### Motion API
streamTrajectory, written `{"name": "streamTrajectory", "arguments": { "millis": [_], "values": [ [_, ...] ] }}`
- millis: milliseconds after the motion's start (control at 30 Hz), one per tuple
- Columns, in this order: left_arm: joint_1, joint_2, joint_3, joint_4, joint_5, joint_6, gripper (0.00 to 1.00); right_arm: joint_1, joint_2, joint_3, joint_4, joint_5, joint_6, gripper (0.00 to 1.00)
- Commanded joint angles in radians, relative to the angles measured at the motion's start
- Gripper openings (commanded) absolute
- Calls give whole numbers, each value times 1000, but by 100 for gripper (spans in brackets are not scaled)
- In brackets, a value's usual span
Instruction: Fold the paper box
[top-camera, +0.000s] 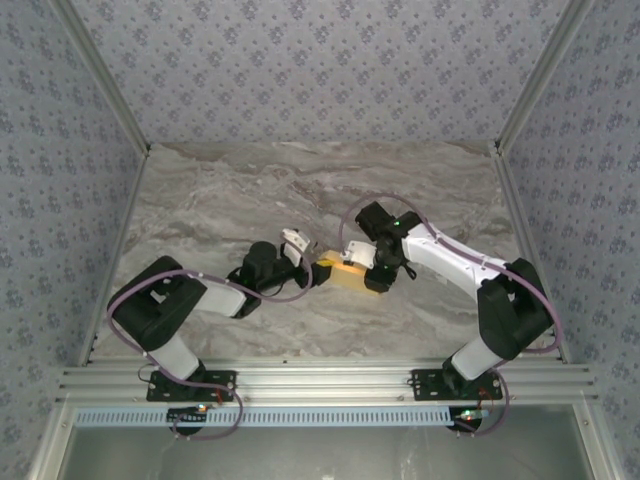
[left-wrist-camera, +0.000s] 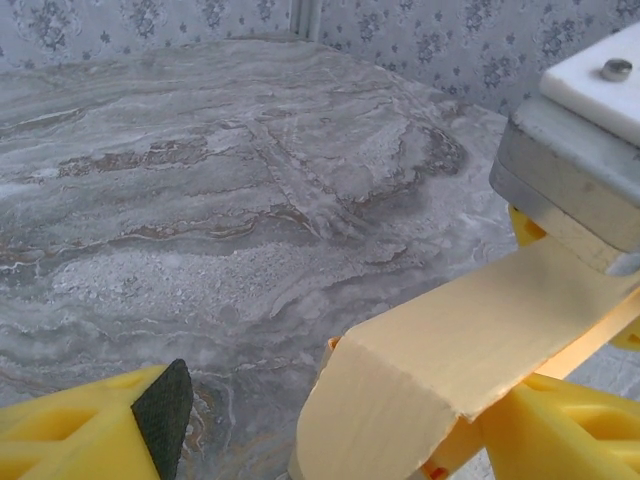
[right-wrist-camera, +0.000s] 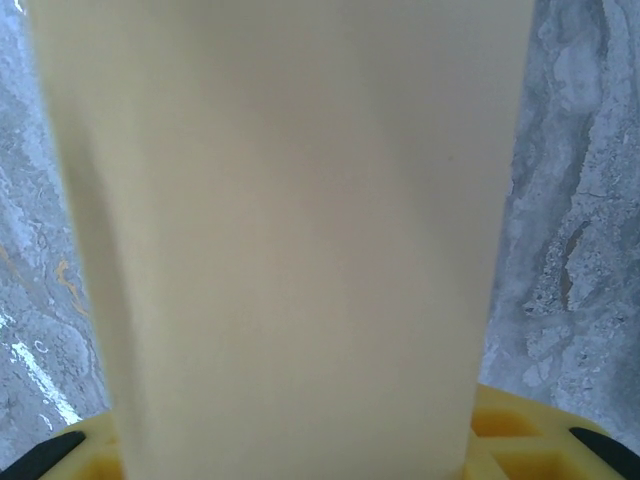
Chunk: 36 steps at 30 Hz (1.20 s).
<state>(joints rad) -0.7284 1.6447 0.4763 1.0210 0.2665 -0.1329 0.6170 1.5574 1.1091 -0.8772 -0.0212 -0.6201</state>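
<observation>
Pale yellow paper box (right-wrist-camera: 290, 240), thin matte card, bows between both grippers at the middle of the marbled grey desk (top-camera: 220, 200). Left gripper (left-wrist-camera: 340, 425) is released, with card draped over one finger (left-wrist-camera: 545, 430). I cannot tell the grip of the right gripper (top-camera: 362, 266). I judge an uneven pull could crease the card wrongly or let it slip.

The paper box (top-camera: 338, 270) is thin, pale yellow-orange card, near the middle of the table (top-camera: 220, 200). Up close it's a plain smooth strip, lifted off the marble and bent along one soft crease.
</observation>
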Motion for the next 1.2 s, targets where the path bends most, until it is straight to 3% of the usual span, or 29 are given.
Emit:
{"name": "streamTrajectory", "arguments": {
  "millis": [0, 200, 467, 500, 567, 600, 900, 967, 1000, 1033, 1167],
  "values": [
    [-37, 18, 55, -26, -77, -42, 76, 32, -17, -23, 42, -18, 15, 41],
    [-77, 8, 92, -68, -144, -66, 76, 67, 0, -36, 59, 13, 21, 41],
    [-84, -46, 64, -82, -94, -77, 77, 44, 9, -32, 63, 32, 43, 39],
    [-83, -61, 53, -84, -95, -83, 78, 41, 8, -35, 66, 31, 46, 38],
    [-83, -107, 24, -95, -111, -98, 95, 33, 8, -47, 77, 28, 49, 38],
    [-83, -131, 12, -108, -119, -106, 99, 30, 7, -52, 79, 24, 50, 38],
    [-68, -434, -32, -374, -162, -110, 99, 4, 3, -60, 90, 0, 37, 35],
    [-38, -463, 35, -549, -185, -145, 96, 4, 3, -61, 88, 0, 33, 34],
    [-21, -459, 59, -602, -172, -168, 90, 4, 1, -61, 89, -4, 34, 34],
    [3, -449, 80, -636, -124, -189, 81, 4, 0, -62, 93, -8, 32, 34],
    [21, -395, 113, -680, -17, -126, 75, -5, 8, -63, 94, -18, 32, 34]
  ]
}}
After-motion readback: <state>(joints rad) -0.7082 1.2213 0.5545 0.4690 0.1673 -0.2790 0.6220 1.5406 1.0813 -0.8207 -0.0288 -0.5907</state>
